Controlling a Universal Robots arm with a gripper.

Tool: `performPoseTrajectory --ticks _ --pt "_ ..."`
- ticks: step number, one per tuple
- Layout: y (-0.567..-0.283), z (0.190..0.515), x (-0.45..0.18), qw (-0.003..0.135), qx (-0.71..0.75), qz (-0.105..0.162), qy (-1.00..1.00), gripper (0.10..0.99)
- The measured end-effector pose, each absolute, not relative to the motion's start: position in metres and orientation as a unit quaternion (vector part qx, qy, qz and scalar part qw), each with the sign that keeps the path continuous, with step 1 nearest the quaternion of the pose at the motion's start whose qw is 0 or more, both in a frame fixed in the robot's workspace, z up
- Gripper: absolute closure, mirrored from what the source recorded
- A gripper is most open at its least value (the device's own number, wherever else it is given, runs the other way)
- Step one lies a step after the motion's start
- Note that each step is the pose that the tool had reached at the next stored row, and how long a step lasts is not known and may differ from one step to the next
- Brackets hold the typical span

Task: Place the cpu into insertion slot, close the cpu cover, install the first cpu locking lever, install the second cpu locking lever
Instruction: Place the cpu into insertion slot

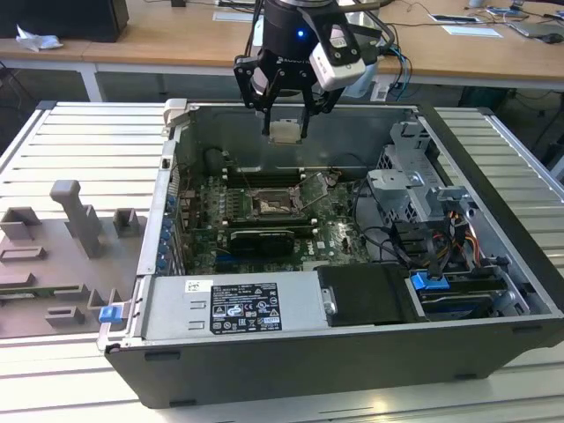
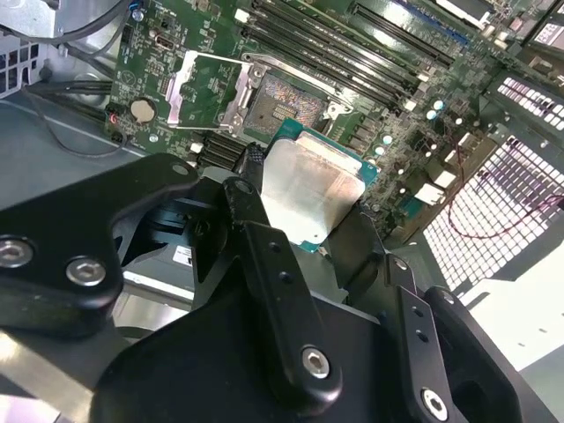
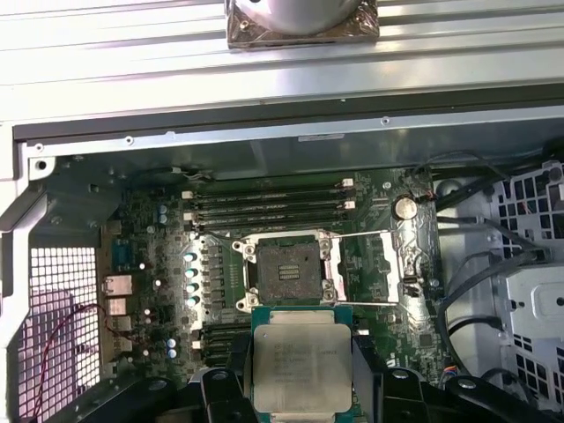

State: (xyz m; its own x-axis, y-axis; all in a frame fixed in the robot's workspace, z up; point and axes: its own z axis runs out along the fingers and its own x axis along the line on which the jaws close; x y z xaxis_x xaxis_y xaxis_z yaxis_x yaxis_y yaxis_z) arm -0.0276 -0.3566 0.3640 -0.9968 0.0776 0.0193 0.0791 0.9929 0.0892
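Cpu (image 1: 286,132) pinched by two opposite edges between the black fingers of the gripper (image 1: 285,138), claw pressed together on it, chip held in the air above the open computer case (image 1: 308,379) and well clear of the board. Seen in both wrist views as a pale silvery square on a green base, flat between the fingers (image 3: 236,366). Below it, insertion slot (image 3: 286,266) bare, dark centre showing inside its silver rim. Cpu cover (image 3: 386,264) swung open on its hinge, lying just beside the slot on the green motherboard (image 1: 339,238). Long black memory slots (image 3: 273,203) in a row near the slot's far side; a black expansion card (image 1: 260,238) on the near side in the exterior view. Inside the case besides: a power supply (image 1: 233,308) with a white label along the front wall, a grey drive cage (image 1: 414,189) and bundled cables on the exterior view's right, a blue tab (image 1: 429,282) near them. Case lying on its side, lid off, on a slatted metal table (image 1: 79,141). On the exterior view's left, beside the case, a grey fixture plate (image 1: 62,247) with raised blocks. Beyond the table, wooden desks (image 1: 176,40) with papers and small items on top.
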Motion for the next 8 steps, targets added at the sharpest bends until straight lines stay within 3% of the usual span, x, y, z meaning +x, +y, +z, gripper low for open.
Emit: performPoseTrajectory --ticks 8 --pt "-0.3566 0.3639 -0.0276 0.008 -0.043 -0.045 -0.998 0.545"
